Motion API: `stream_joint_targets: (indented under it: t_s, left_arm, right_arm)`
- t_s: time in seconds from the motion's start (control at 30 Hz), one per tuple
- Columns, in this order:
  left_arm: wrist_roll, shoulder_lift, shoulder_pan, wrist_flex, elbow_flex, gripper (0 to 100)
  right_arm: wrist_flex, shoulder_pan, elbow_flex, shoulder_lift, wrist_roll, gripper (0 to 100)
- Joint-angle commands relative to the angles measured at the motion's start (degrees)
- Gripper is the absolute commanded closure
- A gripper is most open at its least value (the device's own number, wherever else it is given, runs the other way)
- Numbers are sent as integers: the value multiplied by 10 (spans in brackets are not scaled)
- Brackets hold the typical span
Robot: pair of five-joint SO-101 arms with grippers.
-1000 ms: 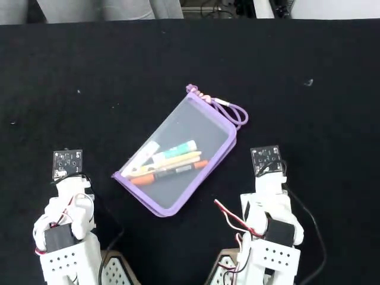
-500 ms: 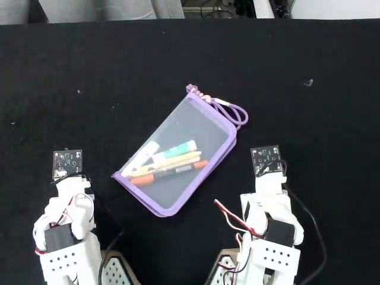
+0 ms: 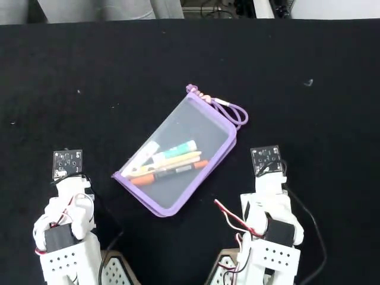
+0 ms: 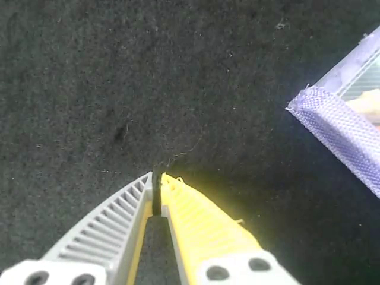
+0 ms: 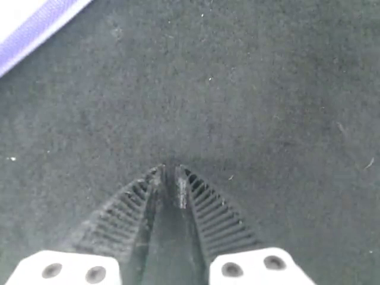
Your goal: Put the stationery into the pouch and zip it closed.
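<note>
Purple pouch (image 3: 196,122) packed, both arms short of it.
Left gripper (image 4: 157,178) and right gripper (image 5: 169,172) sit pinched shut, empty, nearside of pouch; pens (image 3: 169,161) lie inside; zip seems closed, otherwise pin a corner, pull the cord (image 3: 231,111).

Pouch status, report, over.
Left hand shut, empty. Right hand shut, empty. Pouch lies between them, untouched, pens inside, looks zipped.
</note>
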Motion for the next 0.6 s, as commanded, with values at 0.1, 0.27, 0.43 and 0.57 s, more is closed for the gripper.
stream_joint_targets:
  t_s: [0.1, 0.27, 0.43, 0.57]
  left_arm:
    - [1, -3, 2, -11, 15, 970]
    - [1, -3, 2, -11, 15, 970]
    - [1, -3, 2, -11, 15, 970]
    - [1, -3, 2, -11, 15, 970]
  right_arm:
    - [4, 6, 0, -7, 4, 975]
    - [4, 6, 0, -7, 4, 975]
    - [4, 6, 0, -7, 4, 975]
    - [4, 6, 0, -7, 4, 975]
